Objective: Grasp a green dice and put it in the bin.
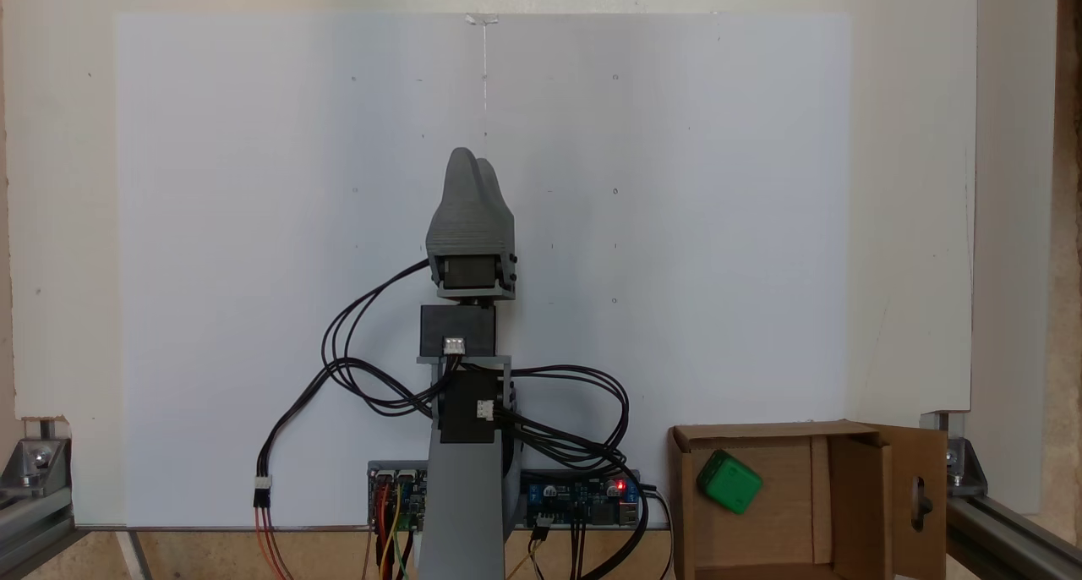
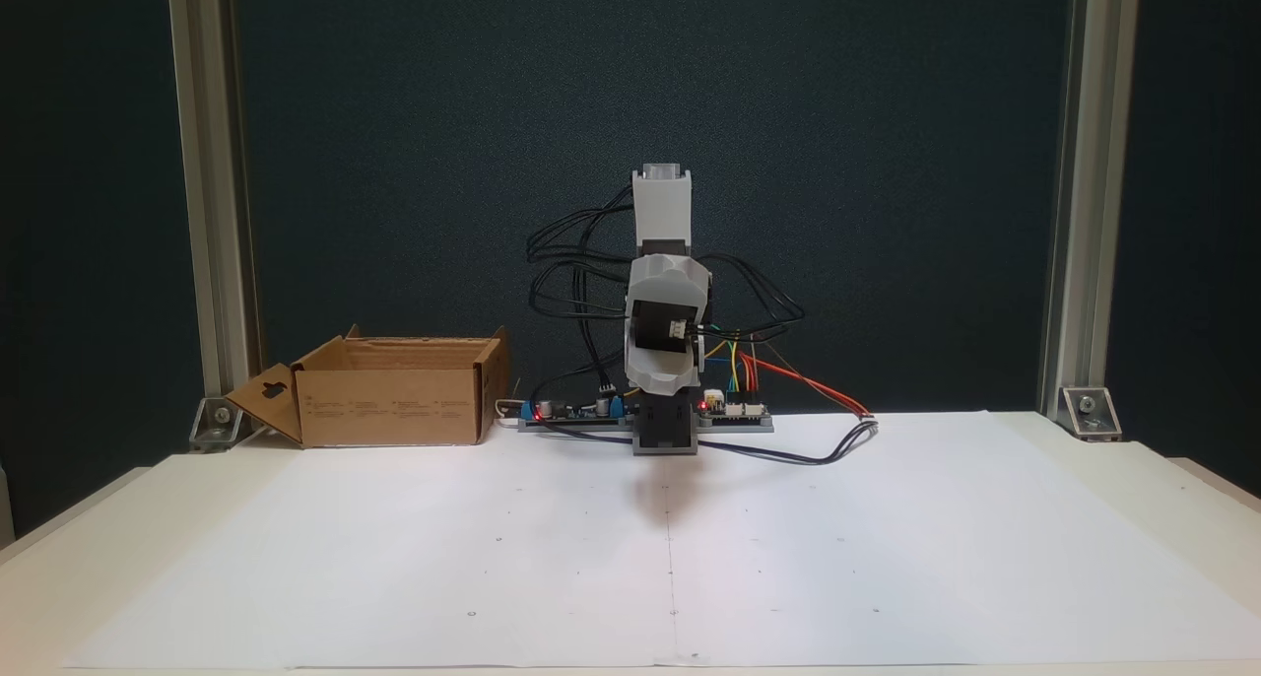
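The green dice (image 1: 729, 481) lies inside the bin (image 1: 761, 434), near its left wall, tilted on the cardboard floor. In a fixed view the bin (image 2: 394, 392) stands at the left, behind the paper, and its walls hide the dice. My gripper (image 1: 474, 157) reaches forward from the arm's base over the middle of the sheet, far from the bin. Its two grey fingertips stand slightly apart with nothing between them. From the front, the gripper (image 2: 663, 382) hangs low in front of the base.
A white paper sheet (image 1: 254, 225) covers the table. Controller boards (image 1: 583, 500) and looping black cables (image 1: 355, 377) sit by the arm's base. Aluminium frame posts (image 2: 1069, 193) stand at the table's corners. One bin flap with a handle hole (image 1: 917, 500) sticks outward.
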Controlling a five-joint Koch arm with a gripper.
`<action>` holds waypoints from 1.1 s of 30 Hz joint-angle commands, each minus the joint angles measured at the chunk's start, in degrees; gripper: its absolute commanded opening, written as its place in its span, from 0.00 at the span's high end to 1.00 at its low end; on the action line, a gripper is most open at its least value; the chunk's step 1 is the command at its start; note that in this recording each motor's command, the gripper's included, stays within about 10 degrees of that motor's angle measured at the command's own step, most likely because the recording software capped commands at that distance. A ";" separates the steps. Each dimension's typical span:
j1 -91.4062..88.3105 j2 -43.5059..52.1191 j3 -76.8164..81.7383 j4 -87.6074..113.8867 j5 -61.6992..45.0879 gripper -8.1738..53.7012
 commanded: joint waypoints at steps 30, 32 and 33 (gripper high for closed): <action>2.81 6.15 17.93 -24.52 2.29 0.16; 2.81 6.15 18.72 -24.52 2.29 0.16; 2.72 6.15 18.98 -24.52 2.29 0.16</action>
